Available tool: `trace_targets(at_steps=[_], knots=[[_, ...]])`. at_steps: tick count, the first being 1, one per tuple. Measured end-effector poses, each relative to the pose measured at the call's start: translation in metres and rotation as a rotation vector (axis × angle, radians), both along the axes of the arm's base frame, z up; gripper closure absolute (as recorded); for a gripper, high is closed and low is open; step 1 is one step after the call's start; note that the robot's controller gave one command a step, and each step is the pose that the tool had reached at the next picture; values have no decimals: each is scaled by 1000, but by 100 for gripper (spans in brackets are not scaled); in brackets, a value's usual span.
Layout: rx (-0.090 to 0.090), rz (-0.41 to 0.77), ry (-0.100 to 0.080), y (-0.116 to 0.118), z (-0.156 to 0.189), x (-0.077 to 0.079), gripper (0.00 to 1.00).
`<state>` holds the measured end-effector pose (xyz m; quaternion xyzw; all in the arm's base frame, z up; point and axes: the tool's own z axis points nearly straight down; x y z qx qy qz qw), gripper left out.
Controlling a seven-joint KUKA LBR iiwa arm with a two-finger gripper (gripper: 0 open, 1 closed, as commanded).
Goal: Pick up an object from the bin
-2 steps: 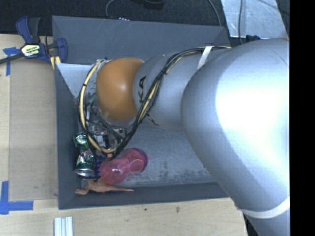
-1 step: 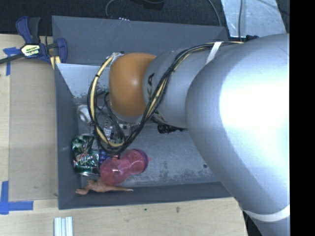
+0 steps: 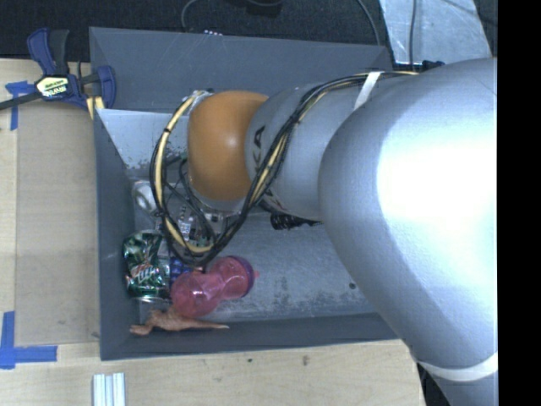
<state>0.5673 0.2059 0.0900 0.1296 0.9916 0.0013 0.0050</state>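
My gripper (image 3: 193,227) is low at the bin's left side, and just a dark part of its body shows beneath the arm's wrist. Right below it lies a pink translucent plastic thing (image 3: 211,286) with rounded lobes. To the left of that lies a crushed green drink can (image 3: 144,267), with a small blue piece (image 3: 176,269) between the two. A tan toy lizard (image 3: 173,322) is stretched out along the bin's front wall. A silvery, pale object (image 3: 144,197) sits by the left wall, level with the gripper.
The arm with its orange cover and looped cables spans the bin from the right and hides much of the floor. The things in view lie along the bin's left side.
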Motion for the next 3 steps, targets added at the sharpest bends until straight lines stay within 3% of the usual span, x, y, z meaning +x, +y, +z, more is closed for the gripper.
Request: trace_targets(at_steps=[1,3], knots=[[-3,-33,8,0,35,-5,100],[1,-87,-6,5,64,9,100]])
